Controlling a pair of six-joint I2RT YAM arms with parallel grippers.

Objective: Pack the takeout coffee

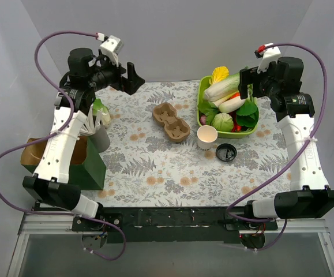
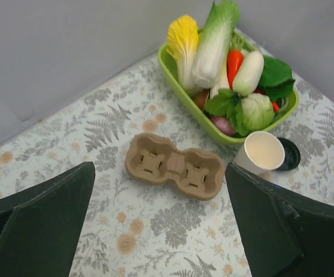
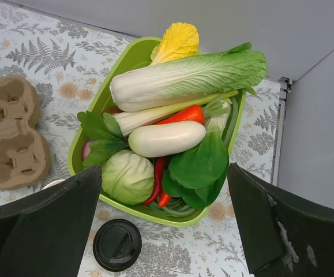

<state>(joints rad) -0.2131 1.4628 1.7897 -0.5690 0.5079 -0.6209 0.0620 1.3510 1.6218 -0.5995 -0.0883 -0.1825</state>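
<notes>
The takeout coffee cup (image 1: 207,137), white outside and tan inside, stands open on the floral cloth right of centre. Its round black lid (image 1: 226,153) lies flat on the cloth just to its right. The cup (image 2: 260,152) and lid (image 2: 291,154) also show in the left wrist view, and the lid (image 3: 117,244) in the right wrist view. My left gripper (image 1: 133,78) is open and empty, raised at the back left, well away from the cup. My right gripper (image 1: 246,85) is open and empty above the vegetable basket.
A brown two-cup carrier (image 1: 171,122) lies left of the cup. A green basket (image 1: 201,95) of vegetables sits behind it. A grey cup of white utensils (image 1: 99,135) and a green bag with brown lining (image 1: 89,167) stand at the left.
</notes>
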